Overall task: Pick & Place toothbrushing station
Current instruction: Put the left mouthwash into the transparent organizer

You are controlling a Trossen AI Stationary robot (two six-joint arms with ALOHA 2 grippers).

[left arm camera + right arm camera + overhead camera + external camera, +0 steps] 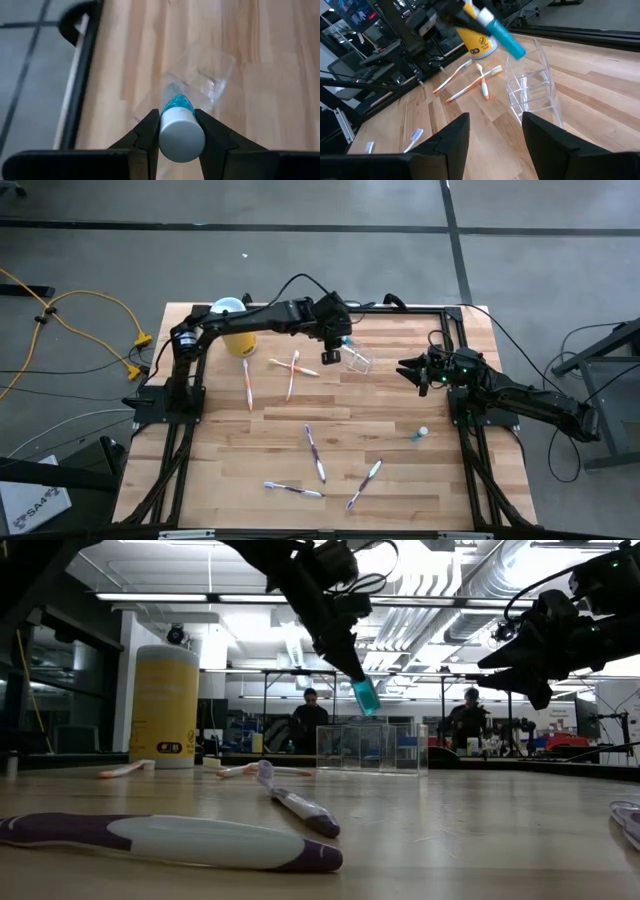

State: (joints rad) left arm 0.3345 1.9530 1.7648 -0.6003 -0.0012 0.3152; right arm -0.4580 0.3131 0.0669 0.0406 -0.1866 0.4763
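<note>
The toothbrushing station (356, 360) is a clear plastic holder with compartments, standing on its base at the table's far middle; it also shows in the low view (372, 747) and the right wrist view (532, 85). My left gripper (335, 346) hangs just above it, shut on a blue toothpaste tube with a white cap (502, 32). The tube's blue end (366, 696) points down at the holder's open top. My right gripper (408, 370) waits open to the holder's right, with nothing between its fingers (495, 135). My left gripper pinches the tube's white cap end (181, 137) between its two fingers (150, 131), one on each side. The fingers slant down from the table's left and lie along the tube. The tube is lifted clear, tilted, its blue end (177, 104) lowest, just above the holder (202, 80).
A yellow canister with a pale blue lid (234, 328) stands at the far left. Orange-and-white toothbrushes (291, 372) lie left of the holder; purple ones (315, 452) lie nearer the front. A second small tube (420, 435) lies at the right. Black frame rails edge the table.
</note>
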